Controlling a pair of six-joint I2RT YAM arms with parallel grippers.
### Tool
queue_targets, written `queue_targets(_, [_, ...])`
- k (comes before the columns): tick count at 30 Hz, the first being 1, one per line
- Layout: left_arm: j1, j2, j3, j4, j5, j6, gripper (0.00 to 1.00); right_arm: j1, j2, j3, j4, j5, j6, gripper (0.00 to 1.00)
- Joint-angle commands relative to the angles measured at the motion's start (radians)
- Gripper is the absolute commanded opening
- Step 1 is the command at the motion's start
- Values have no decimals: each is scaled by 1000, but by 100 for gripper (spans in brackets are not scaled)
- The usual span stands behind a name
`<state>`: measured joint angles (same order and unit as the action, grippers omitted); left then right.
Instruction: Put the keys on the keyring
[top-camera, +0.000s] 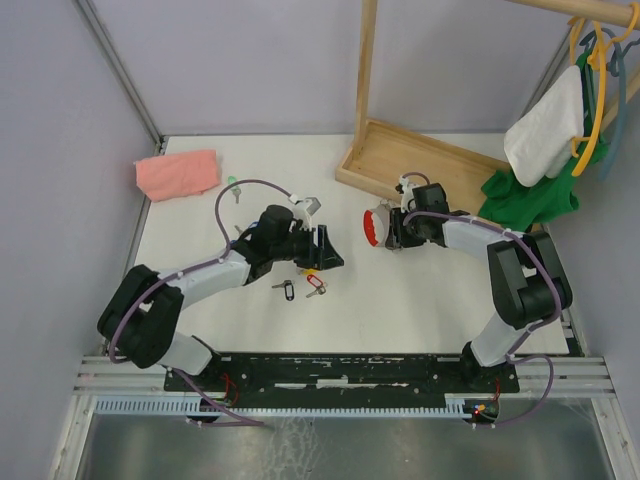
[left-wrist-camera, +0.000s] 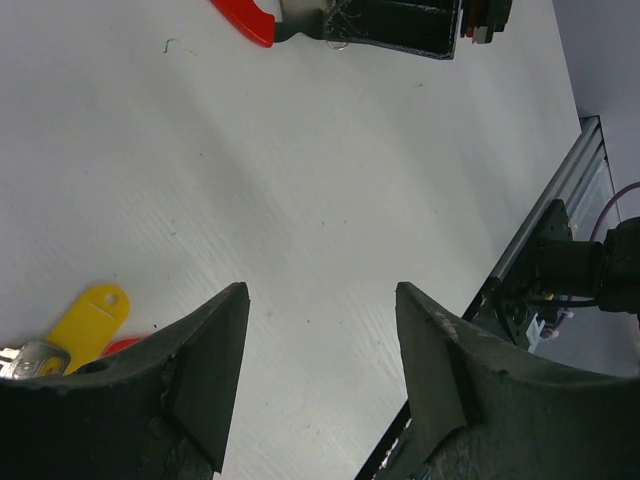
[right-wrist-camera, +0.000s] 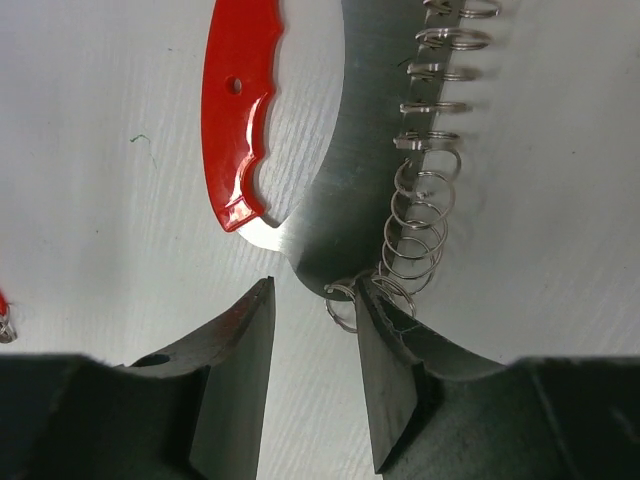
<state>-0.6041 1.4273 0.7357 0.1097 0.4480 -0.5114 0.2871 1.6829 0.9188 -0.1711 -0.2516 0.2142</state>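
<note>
- Our left pincer (left-wrist-camera: 320, 300) is released. Its dark matte jaws stand wide apart, with only the bare white counter (top-camera: 420, 300) between them.
- Just beside one of its fingers we see a yellow-tagged key (left-wrist-camera: 90, 315), a smooth oblong plastic tag with a hole, joined to a small silver metal head.
- The left arm reaches forward and to the right with its elbow bent, the pincer low over the keys. A black-tagged key (top-camera: 285, 290) and a red-tagged key (top-camera: 316, 286) lie close by it on the counter.
- Our right pincer (right-wrist-camera: 312, 292) has its jaws partway apart.
- At its mouth lies the keyring (right-wrist-camera: 340, 160), a glossy red crescent with a notched inner edge, joined to a flat silver plate and a springy silver wire coil. We cannot tell whether it is pinched.
- The coil's last loop touches one finger.
- The right arm folds back at the elbow, with its forearm pointing left.
- Further out, a green-tagged key (top-camera: 233, 186) lies near a soft folded pink cloth (top-camera: 178, 173).
- A wooden rack with a tray base (top-camera: 420, 160) stands behind the right pincer.
</note>
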Motion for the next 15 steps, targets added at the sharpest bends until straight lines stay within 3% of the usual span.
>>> queue_targets(1, [-15,73,54,129,13,-67,66,14,20,38,-28,1,0,46])
queue_targets(15, [-31,176,51,207,16,-99,60,147,-52,-32,-15,-62,115,42])
